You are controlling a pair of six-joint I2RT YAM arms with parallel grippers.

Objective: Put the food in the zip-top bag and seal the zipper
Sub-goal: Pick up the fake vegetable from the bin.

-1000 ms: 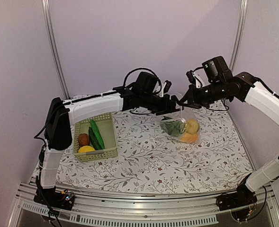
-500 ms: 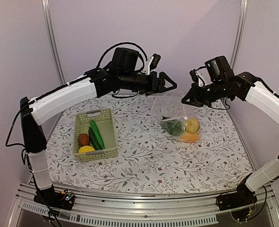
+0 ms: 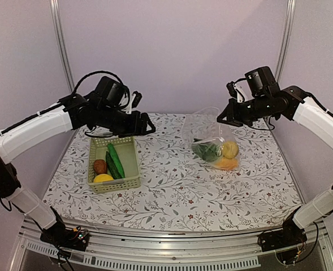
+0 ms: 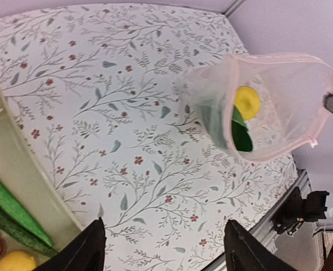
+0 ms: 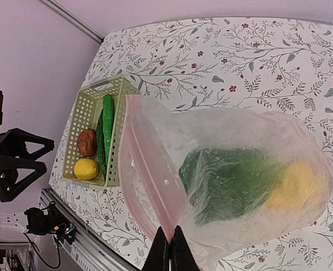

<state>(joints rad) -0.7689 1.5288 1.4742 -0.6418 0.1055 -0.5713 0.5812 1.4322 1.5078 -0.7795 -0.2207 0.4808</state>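
The clear zip-top bag (image 3: 214, 141) hangs open from my right gripper (image 3: 221, 119), which is shut on the pale pink zipper (image 5: 149, 186) at the mouth edge. Inside the bag lie dark green pieces (image 5: 228, 180), a yellow lemon (image 3: 229, 149) and an orange piece (image 3: 226, 164). In the pale green basket (image 3: 129, 164) lie a long green cucumber (image 3: 116, 159), a reddish-brown piece (image 3: 100, 166) and a yellow lemon (image 3: 103, 178). My left gripper (image 3: 143, 125) is open and empty, above the basket's far end. In the left wrist view the bag (image 4: 268, 113) shows its open mouth.
The flowered tablecloth (image 3: 177, 192) covers the table. Purple walls and metal posts (image 3: 64, 56) close in the back and sides. The table's metal front rail (image 3: 172, 248) runs along the near edge.
My left gripper has swung left and up, from the bag's mouth to above the basket. The right gripper still holds the bag up.
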